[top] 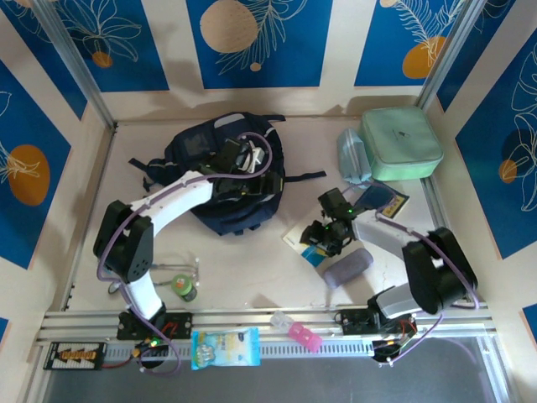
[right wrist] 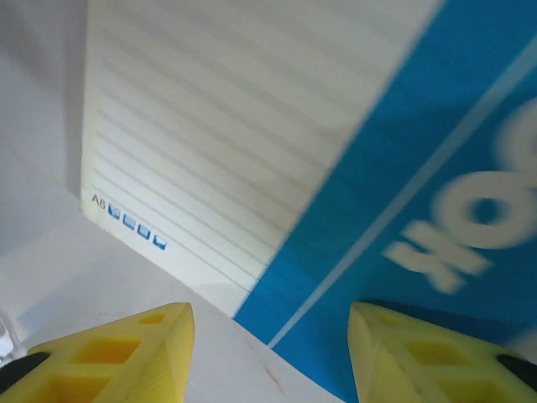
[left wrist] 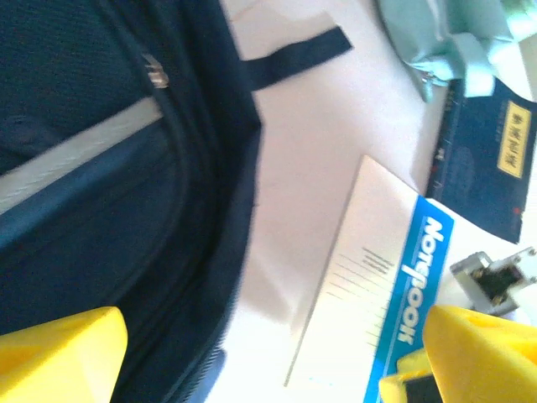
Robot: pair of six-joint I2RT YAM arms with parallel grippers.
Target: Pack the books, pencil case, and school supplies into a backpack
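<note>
Right gripper [right wrist: 268,340] sits low over notebook [right wrist: 277,126] corner, fingers spread, likely lining up a grab. Left gripper [left wrist: 273,344] spread wide, empty, above backpack [left wrist: 101,210] edge.

Blue leaf-printed wall panels [top: 252,38] with cream strips [top: 165,42] enclose a pale tabletop [top: 243,269].
</note>
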